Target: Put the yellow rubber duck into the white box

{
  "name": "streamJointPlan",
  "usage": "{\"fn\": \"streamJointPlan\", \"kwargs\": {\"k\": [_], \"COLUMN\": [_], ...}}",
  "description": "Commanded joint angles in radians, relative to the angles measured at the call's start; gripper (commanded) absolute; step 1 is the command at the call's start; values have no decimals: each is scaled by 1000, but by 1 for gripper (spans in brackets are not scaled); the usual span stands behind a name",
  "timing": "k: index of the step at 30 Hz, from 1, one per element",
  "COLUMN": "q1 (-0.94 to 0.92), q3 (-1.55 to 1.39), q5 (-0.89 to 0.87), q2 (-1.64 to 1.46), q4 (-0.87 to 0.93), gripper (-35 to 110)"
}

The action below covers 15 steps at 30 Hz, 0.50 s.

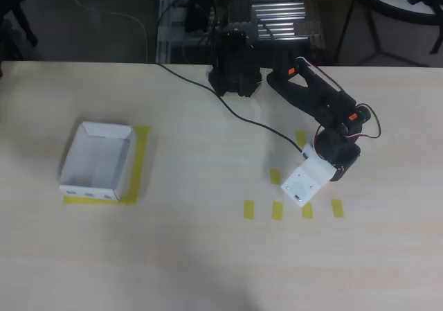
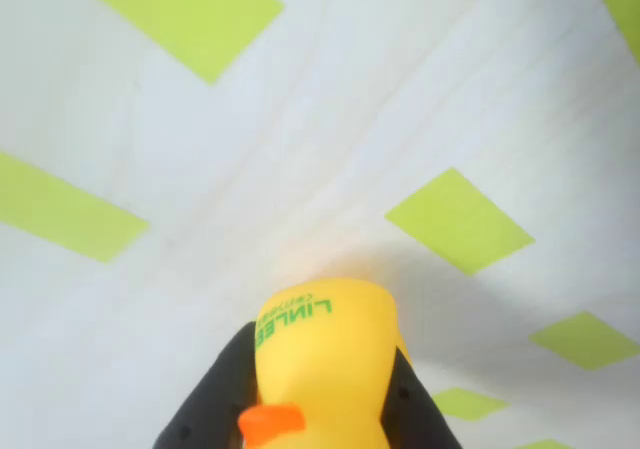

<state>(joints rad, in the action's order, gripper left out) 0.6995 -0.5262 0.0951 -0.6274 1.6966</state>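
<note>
In the wrist view the small, rounded yellow rubber duck (image 2: 325,369) with green lettering on its base and an orange beak sits between the two black fingers (image 2: 215,399) of the tool (image 2: 320,409), which is closed on the toy from both sides. Below it lies the pale wooden surface (image 2: 300,119) with its flat yellow tape strips (image 2: 458,219); a soft shadow under the duck shows, but whether it has been lifted yet cannot be told.

So the grasp looks done, and the carry and the release are left, along with any lift still to be made. In the overhead view the black arm (image 1: 315,96) bends over the right part of the surface, its white wrist plate (image 1: 304,181) above the row of tape strips. The shallow white cardboard box (image 1: 97,162), open at the top and resting on a yellow tape frame, stands well apart at the left (nothing lies inside it).

Between the arm and the box the surface is bare, so the way across seems free. A black cable (image 1: 242,117) runs from near the arm's base to the white wrist plate. The box's thin walls are the edges to pass over before the duck is let go.
</note>
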Motion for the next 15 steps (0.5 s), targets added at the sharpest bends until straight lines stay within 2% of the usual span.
{"fn": "streamJointPlan", "kwargs": {"k": [1,10,15], "q1": [-123,-512,-772], "q3": [91,-40,-163], "q5": [-97,-49,11], "q2": [-290,-867,-1065], "q4": [26,26,26], "gripper": [0,0,0]}}
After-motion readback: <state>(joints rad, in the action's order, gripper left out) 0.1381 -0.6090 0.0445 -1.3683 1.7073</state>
